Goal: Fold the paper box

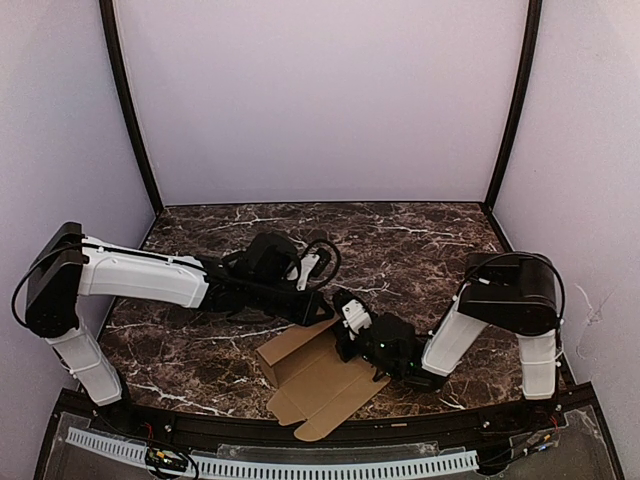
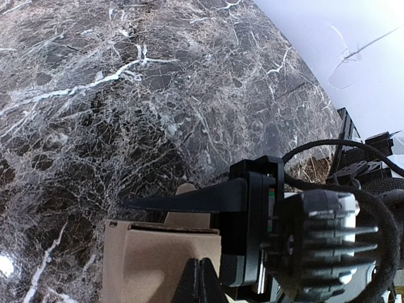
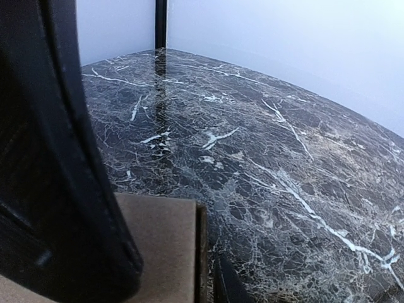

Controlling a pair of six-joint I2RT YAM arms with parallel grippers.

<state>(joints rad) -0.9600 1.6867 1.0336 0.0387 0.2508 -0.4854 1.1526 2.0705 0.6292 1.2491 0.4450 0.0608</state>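
The paper box (image 1: 315, 380) is a tan cardboard sheet, partly folded, lying near the table's front edge. Its far-left end stands up as a low wall. My left gripper (image 1: 318, 312) reaches in from the left to that raised end. In the left wrist view its fingers (image 2: 201, 278) are shut together in front of the cardboard wall (image 2: 145, 259). My right gripper (image 1: 348, 322) comes from the right, with one finger (image 2: 183, 201) lying across the wall's top edge. In the right wrist view a cardboard panel (image 3: 164, 246) stands between its slightly parted fingers (image 3: 177, 278).
The dark marble table (image 1: 420, 240) is closed in by pale lilac walls with black corner posts (image 1: 130, 110). A white ribbed cable track (image 1: 300, 466) runs along the front edge. The right arm's wrist body (image 2: 315, 246) sits close beside my left gripper.
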